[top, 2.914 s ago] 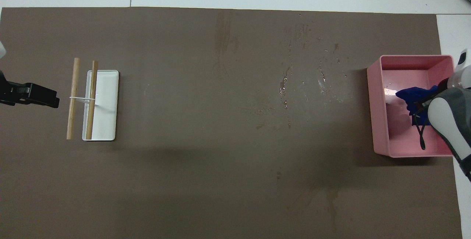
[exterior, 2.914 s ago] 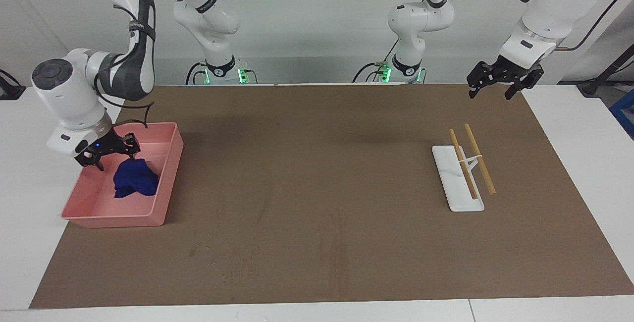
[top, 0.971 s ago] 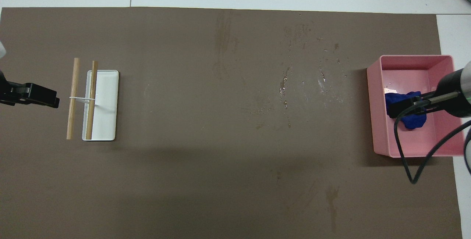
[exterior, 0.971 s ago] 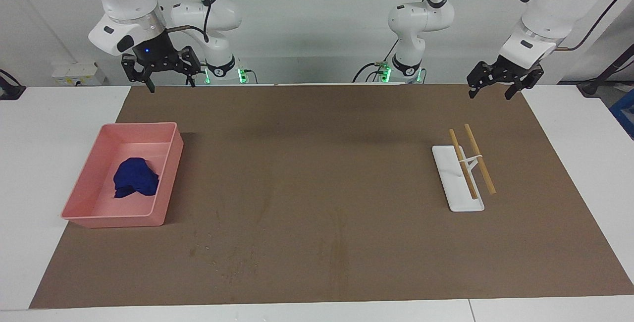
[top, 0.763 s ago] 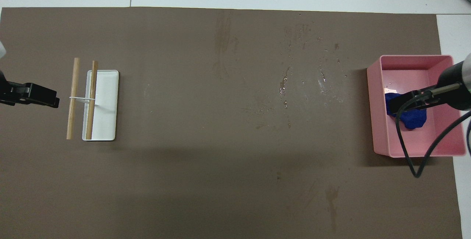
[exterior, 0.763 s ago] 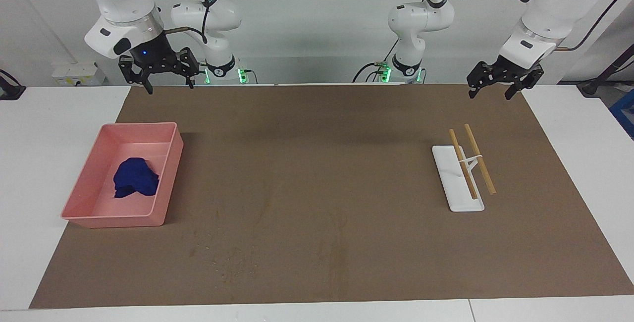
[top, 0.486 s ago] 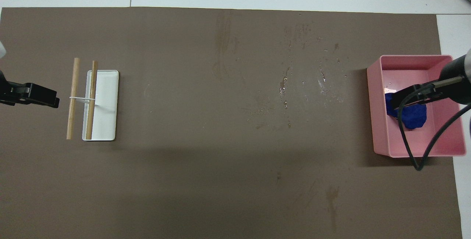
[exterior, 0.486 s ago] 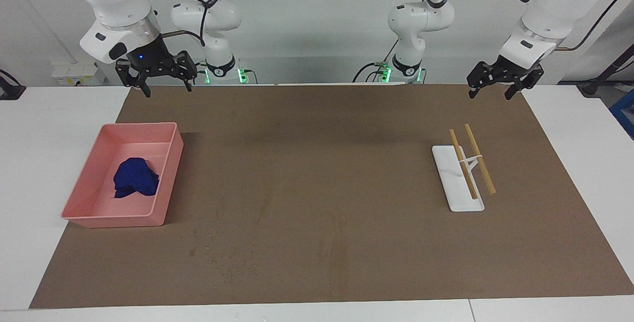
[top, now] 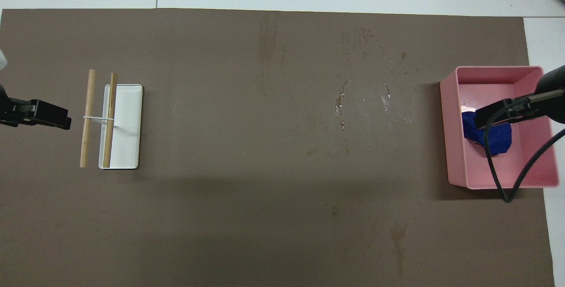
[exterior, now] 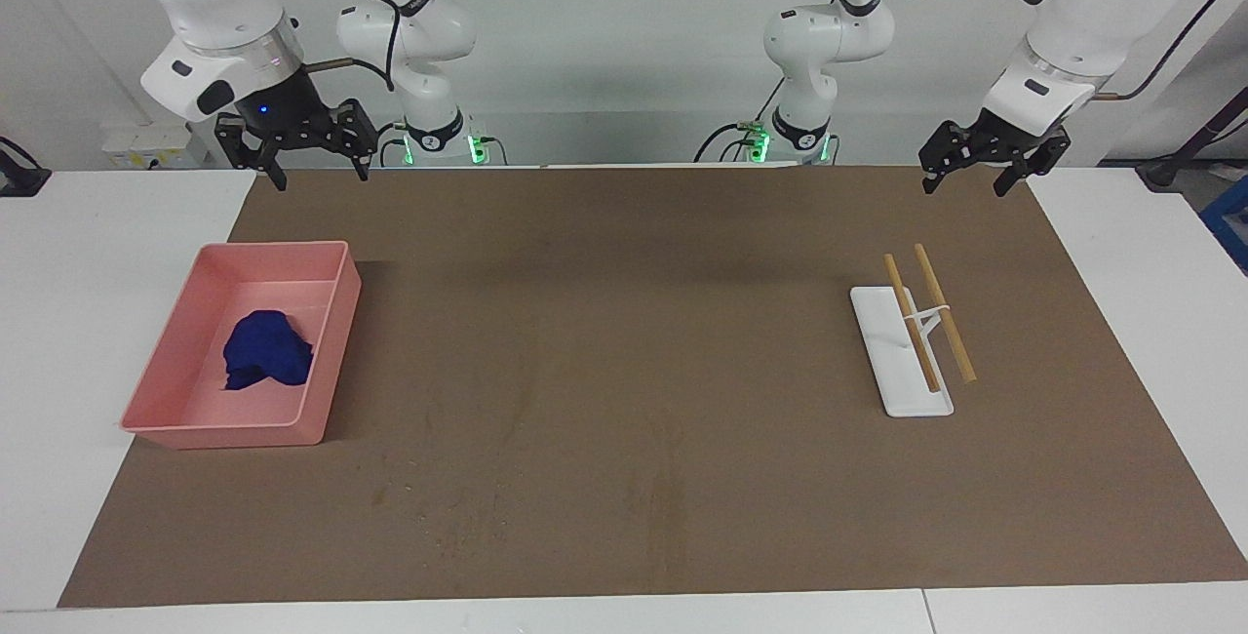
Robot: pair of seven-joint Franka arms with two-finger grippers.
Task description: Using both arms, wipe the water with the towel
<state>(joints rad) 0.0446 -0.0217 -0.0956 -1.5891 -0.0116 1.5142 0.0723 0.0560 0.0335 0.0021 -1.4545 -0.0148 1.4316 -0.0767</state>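
The deep-blue towel (exterior: pixel 265 351) lies crumpled in the pink bin (exterior: pixel 331 341) at the right arm's end of the table. It also shows in the overhead view (top: pixel 499 139), partly covered by the raised hand. My right gripper (exterior: pixel 314 176) is open and empty, high in the air above the bin's end of the mat, well apart from the towel; in the overhead view (top: pixel 479 118) it overlaps the bin (top: pixel 454 145). My left gripper (exterior: pixel 967 183) is open and empty, and waits in the air over the mat's edge at the left arm's end (top: pixel 62 121).
Water drops (top: pixel 353 101) and streaks lie on the brown mat (exterior: pixel 624 341) between its middle and the bin. A white rack with two wooden rods (exterior: pixel 912 351) stands toward the left arm's end (top: pixel 119 126).
My right gripper has risen out of the bin, leaving the towel there, and has since drifted slowly toward the right arm's end of the table. The left arm has not moved.
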